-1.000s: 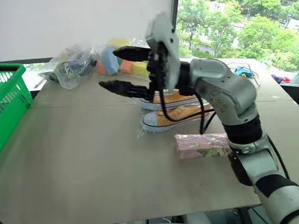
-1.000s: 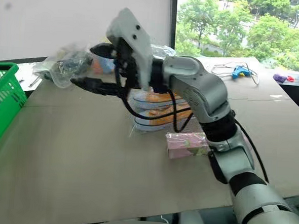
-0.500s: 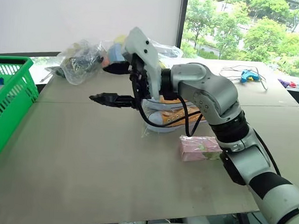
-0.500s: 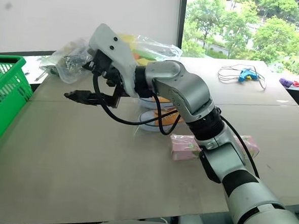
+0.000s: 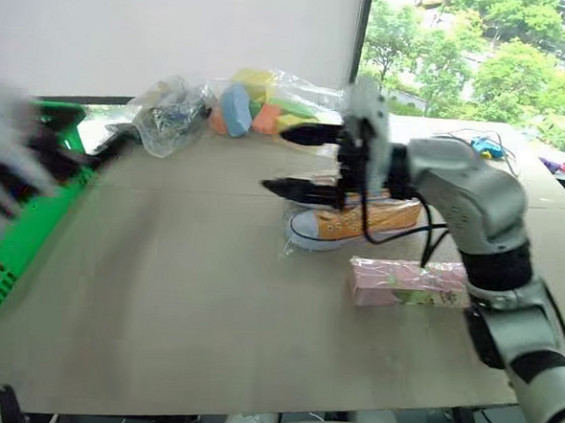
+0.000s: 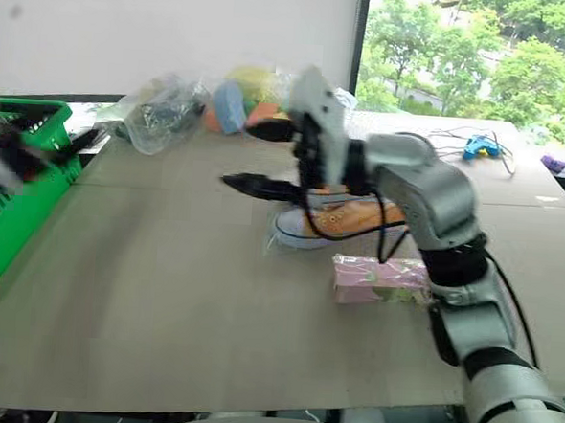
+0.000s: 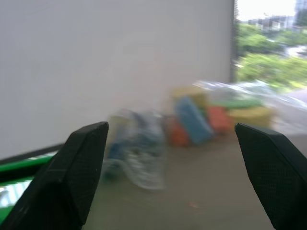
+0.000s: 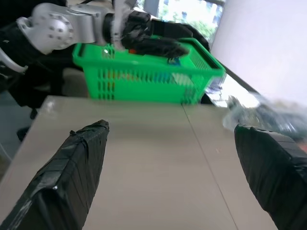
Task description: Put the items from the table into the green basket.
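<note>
The right pincer (image 5: pixel 293 160) hangs wide open and empty above the table (image 5: pixel 182 292), beside the sneakers (image 5: pixel 359 221). The left pincer (image 8: pixel 153 45), open and empty too, hovers over the green basket (image 8: pixel 144 72) at the table's left end. A pink box (image 5: pixel 408 282) lies near the sneakers; windows show trees.

My right arm (image 5: pixel 475 199) is silver-grey metal in rounded segments, with black bands at the joints. A white cover plate caps the right gripper (image 5: pixel 300 160), whose two fingers are black and tapered. Black cables (image 5: pixel 396 233) loop under the wrist. The left gripper's fingers (image 7: pixel 79 175) show a fine textured surface.
</note>
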{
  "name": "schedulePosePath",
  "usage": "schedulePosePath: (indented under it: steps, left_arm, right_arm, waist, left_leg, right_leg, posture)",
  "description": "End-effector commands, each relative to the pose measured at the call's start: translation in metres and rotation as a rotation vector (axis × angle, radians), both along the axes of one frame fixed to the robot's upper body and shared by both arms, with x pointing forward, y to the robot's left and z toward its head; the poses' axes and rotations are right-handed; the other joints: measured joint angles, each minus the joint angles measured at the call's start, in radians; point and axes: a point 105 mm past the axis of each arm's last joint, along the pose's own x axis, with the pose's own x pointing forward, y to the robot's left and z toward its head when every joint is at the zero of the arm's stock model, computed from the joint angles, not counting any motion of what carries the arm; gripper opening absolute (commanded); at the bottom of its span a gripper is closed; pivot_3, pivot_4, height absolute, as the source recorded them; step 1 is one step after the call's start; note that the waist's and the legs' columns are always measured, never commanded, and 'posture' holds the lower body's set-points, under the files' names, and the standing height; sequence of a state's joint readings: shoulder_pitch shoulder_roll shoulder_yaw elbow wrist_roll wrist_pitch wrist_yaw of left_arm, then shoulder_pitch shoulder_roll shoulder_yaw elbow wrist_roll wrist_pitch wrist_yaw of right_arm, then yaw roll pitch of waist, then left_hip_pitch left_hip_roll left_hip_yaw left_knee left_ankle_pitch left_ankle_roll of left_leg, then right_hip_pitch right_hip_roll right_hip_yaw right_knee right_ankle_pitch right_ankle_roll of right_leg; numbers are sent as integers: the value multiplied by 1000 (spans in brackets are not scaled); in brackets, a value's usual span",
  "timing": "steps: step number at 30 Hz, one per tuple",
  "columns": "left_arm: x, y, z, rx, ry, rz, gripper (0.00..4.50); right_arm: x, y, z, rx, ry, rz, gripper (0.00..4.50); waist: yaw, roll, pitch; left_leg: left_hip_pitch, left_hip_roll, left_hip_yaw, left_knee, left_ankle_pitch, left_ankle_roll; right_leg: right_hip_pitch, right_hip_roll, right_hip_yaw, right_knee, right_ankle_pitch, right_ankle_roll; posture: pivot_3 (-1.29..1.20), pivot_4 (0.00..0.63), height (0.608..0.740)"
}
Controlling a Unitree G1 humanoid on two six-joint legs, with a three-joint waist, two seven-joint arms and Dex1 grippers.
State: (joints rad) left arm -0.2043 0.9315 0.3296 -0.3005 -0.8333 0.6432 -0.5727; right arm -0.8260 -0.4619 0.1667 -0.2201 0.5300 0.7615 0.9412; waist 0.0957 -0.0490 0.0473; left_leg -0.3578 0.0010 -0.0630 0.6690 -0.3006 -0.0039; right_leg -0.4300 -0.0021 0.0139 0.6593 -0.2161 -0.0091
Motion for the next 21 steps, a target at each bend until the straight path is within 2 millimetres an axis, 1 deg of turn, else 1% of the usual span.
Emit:
schedulePosePath:
  steps: [1,2,3,4,5,7,8,10,12,14,17,19,21]
  left_arm:
    - [-25,-88,-18,-4,183,-315,4416]
    - [-33,-105,-21,-58,241,-430,4416]
    - [-42,-119,-29,-39,302,-524,4416]
    - [-45,-128,-36,6,333,-568,4416]
    - [-37,-135,-41,44,330,-561,4416]
    - [-21,-148,-42,90,293,-530,4416]
    - [-14,-156,-43,119,288,-519,4416]
    - [-9,-176,-47,161,370,-561,4416]
    - [-6,-197,-46,181,416,-626,4416]
    - [0,-211,-51,223,448,-643,4416]
    - [6,-224,-72,320,516,-644,4416]
    - [11,-230,-91,390,544,-630,4416]
    - [13,-235,-102,423,563,-628,4416]
  right_arm:
    - [-13,-45,-2,-76,-32,-73,4500]
    - [-18,-56,-8,-108,-18,-90,4500]
    - [-25,-68,-14,-139,5,-101,4500]
    - [-32,-78,-18,-160,30,-113,4500]
    - [-40,-88,-21,-176,55,-126,4500]
    - [-50,-103,-26,-205,90,-164,4500]
    - [-54,-110,-30,-225,97,-194,4500]
    - [-59,-124,-34,-249,103,-262,4500]
    - [-63,-133,-36,-251,121,-319,4500]
    - [-68,-138,-40,-268,134,-345,4500]
    - [-77,-141,-44,-269,160,-356,4500]
    - [-83,-144,-47,-276,188,-360,4500]
    - [-85,-147,-51,-289,199,-372,4500]
  waist:
    - [-14,0,0]
    - [-27,5,1]
    - [-38,9,2]
    - [-54,13,1]
    - [-66,15,1]
    - [-86,21,3]
    - [-92,22,4]
    - [-118,21,5]
    - [-139,22,6]
    - [-166,22,5]
    - [-198,23,6]
    - [-210,23,6]
    - [-220,23,7]
  left_leg:
    - [-1,0,1,1,0,0]
    - [-1,0,2,2,0,0]
    - [-1,0,3,2,0,0]
    - [0,0,5,1,0,1]
    - [0,-1,8,1,0,1]
    - [1,2,11,0,0,1]
    - [5,2,11,0,0,1]
    - [13,4,11,0,0,1]
    - [17,5,14,0,0,1]
    - [19,4,16,2,0,1]
    - [20,4,23,1,0,0]
    - [22,4,26,1,0,1]
    - [21,4,26,0,0,1]
  right_leg:
    - [0,1,1,0,1,1]
    - [-1,1,2,0,1,1]
    - [-1,2,2,1,1,1]
    - [-1,4,3,1,1,1]
    - [0,7,2,2,0,0]
    - [2,12,6,3,-1,-1]
    - [5,20,8,2,-3,1]
    - [16,24,9,1,-6,2]
    - [18,25,11,1,-6,2]
    - [19,25,12,1,-7,0]
    - [19,25,18,1,-7,2]
    - [19,25,23,2,-6,5]
    - [18,26,27,1,-6,6]
  posture:
    - [67,0,740]
    - [45,0,740]
    - [29,0,740]
    - [18,0,740]
    - [-24,0,740]
    - [-69,0,740]
    - [-78,0,740]
    - [-118,0,740]
    - [-144,0,740]
    - [-156,0,740]
    - [-174,0,740]
    - [-180,0,740]
    - [-181,0,740]
